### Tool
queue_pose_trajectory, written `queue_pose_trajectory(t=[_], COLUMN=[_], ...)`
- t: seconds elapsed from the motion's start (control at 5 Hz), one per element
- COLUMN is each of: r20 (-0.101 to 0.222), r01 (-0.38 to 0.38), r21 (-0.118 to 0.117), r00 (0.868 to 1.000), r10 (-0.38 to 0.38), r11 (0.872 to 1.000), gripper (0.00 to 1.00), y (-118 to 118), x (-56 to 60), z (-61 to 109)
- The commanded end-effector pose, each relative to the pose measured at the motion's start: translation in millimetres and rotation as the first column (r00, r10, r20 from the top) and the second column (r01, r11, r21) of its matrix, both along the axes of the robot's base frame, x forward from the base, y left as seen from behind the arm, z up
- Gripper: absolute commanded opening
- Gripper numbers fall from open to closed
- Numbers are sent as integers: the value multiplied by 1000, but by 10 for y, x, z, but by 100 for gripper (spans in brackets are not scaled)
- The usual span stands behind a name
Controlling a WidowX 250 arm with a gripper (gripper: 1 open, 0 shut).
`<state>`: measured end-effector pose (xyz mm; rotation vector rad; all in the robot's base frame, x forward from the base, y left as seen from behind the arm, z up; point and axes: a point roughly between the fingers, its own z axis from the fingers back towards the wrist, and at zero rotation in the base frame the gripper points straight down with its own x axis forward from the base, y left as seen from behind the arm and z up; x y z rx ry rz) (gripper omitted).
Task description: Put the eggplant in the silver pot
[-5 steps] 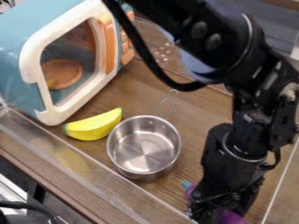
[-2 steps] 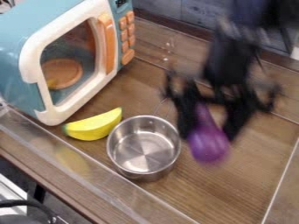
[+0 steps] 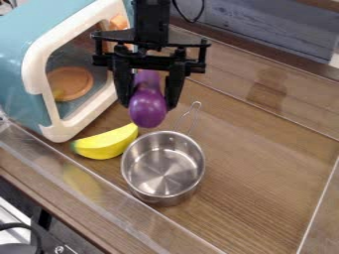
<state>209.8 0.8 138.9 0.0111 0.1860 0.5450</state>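
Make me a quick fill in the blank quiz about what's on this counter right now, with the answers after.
1. The claw holds the purple ____.
2. The silver pot has ____ inside it.
3. The yellow toy lies between the pot and the toy ____.

Answers: eggplant; nothing; microwave

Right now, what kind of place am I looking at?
Probably a toy kitchen set on a wooden tabletop: a blue and white toy microwave, a silver pot and a yellow toy banana.
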Motion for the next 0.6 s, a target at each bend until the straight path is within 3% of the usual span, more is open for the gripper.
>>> queue_pose_trajectory(t=[0.0, 0.4], r20=[29, 29], r01=[102, 292], r21=[4, 14], r00=[994, 956], r10=[-102, -292], r11=[995, 956], gripper=[0, 0], y=[-60, -276], x=[20, 77], z=[-58, -285])
